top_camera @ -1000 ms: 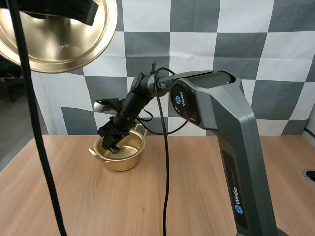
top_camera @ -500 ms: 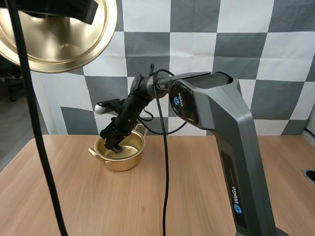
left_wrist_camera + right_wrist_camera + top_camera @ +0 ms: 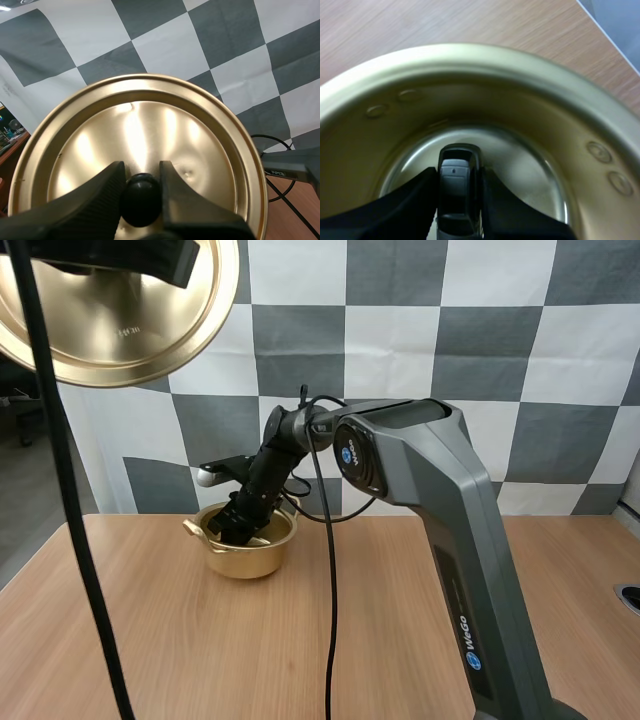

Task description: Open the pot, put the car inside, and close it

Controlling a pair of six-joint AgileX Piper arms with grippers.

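**High view.** A gold pot (image 3: 245,548) stands on the wooden table (image 3: 300,650), with its mouth uncovered. The right arm (image 3: 420,500) rises from the near edge, bends over and reaches down, so that the right gripper (image 3: 234,526) sits inside the pot. Its fingertips are sunk below the rim and cannot be made out from here. The gold lid (image 3: 120,320) hangs high above the table, well apart from the pot. A dark part of the left arm (image 3: 120,258) crosses the lid's upper edge and is cut off by the frame.

**Left wrist view.** The left gripper (image 3: 141,174) is clenched on the lid's black knob (image 3: 141,200), one finger pressed to each side. The lid blocks the table beneath it. Part of the right arm shows beyond the lid's rim.

**Right wrist view.** The right gripper pinches a small dark car (image 3: 456,187) between its fingers, low inside the pot and over its shiny floor. Whether the car touches the floor cannot be told. The fingers cover the car's sides, and rivets (image 3: 598,151) dot the pot's wall.
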